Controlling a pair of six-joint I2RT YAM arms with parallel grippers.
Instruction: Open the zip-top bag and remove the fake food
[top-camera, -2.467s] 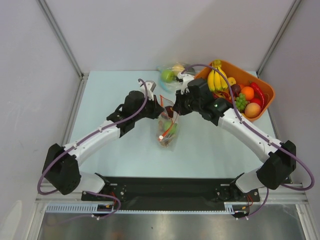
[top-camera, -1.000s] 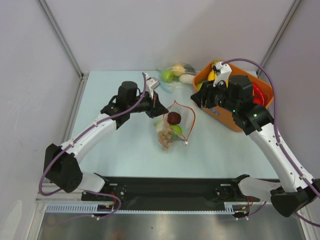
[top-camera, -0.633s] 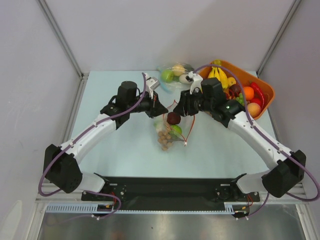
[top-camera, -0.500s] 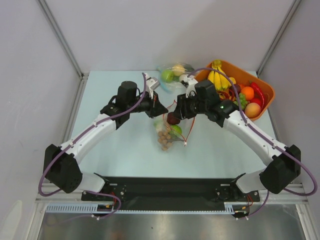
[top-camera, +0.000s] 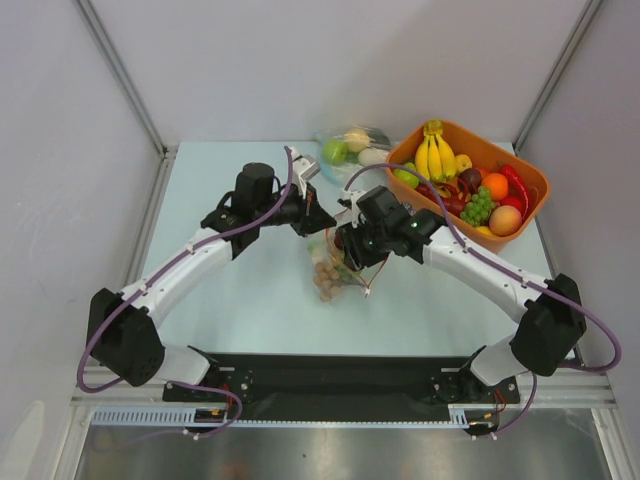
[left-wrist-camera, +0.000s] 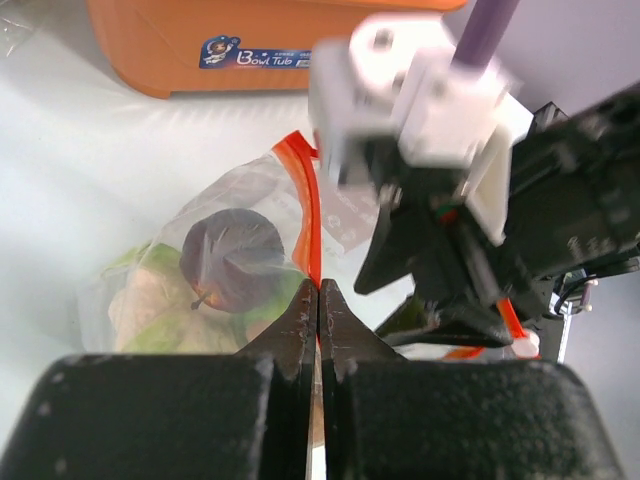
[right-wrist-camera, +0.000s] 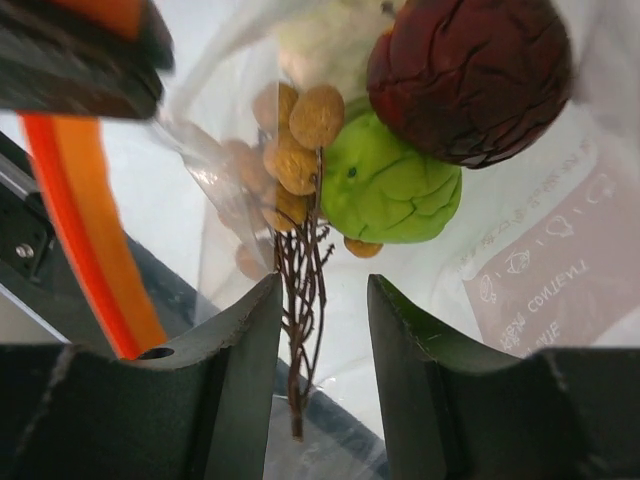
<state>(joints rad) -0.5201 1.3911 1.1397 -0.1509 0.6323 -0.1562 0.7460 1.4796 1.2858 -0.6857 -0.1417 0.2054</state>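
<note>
Top external, pale table (top-camera: 250, 300), zip-top bag (top-camera: 328, 279), grey walls (top-camera: 300, 60)

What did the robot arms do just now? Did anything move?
The right arm swung away to the orange tub and came back. Its open right claw now reaches into the zip-top bag, right over the brown twiggy cluster. The left claw stayed shut on the bag's orange-red zip strip, and the tub did not move.

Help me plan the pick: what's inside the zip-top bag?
The zip-top bag holds a maroon fruit, a green piece, a brown cluster on twigs and a pale piece. Anything beneath them is covered.
</note>
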